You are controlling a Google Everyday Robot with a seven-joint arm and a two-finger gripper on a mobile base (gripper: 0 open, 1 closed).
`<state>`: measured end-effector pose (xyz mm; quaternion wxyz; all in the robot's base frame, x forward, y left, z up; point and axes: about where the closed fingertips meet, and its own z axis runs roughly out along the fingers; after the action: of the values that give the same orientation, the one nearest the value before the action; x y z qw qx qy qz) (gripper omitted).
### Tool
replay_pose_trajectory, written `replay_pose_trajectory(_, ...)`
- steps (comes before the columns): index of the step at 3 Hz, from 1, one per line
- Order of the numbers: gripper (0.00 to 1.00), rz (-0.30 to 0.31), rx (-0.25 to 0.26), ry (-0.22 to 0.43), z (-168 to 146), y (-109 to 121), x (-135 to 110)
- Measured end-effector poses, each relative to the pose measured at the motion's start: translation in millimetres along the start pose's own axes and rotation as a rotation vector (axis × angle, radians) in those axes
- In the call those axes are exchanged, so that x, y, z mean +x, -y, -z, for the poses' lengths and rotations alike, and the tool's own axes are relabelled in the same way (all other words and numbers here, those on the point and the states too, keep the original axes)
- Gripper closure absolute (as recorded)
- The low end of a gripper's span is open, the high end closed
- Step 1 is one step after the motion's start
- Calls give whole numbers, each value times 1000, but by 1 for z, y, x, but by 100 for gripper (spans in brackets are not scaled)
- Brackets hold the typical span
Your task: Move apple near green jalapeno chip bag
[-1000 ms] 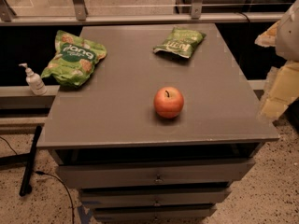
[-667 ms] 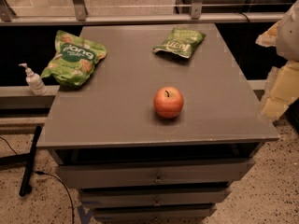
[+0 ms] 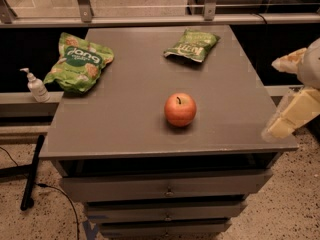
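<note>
A round red-orange apple (image 3: 180, 109) with a short dark stem stands on the grey cabinet top (image 3: 125, 119), a little right of the middle and toward the front. The green jalapeno chip bag (image 3: 192, 45), flat and dark green with a pale oval logo, lies at the back right of the top, well behind the apple. My gripper (image 3: 289, 96) shows as pale parts at the right edge of the view, beside the cabinet's front right corner, to the right of the apple and apart from it. It holds nothing that I can see.
A larger, puffier bright green bag (image 3: 79, 62) with white lettering lies at the back left of the top. A white pump bottle (image 3: 36, 86) stands on a ledge left of the cabinet. Drawers (image 3: 167, 189) sit below the top. A black cable (image 3: 31, 176) lies on the floor at left.
</note>
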<state>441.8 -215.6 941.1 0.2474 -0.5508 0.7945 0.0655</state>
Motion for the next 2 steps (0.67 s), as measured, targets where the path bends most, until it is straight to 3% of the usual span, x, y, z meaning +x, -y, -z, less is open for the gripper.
replay_pose_trajectory(1,0,-82,-28,184,-31,-3,-8)
replay_pose_trajectory(2,0,-126,-48,343,-56,-3,-33)
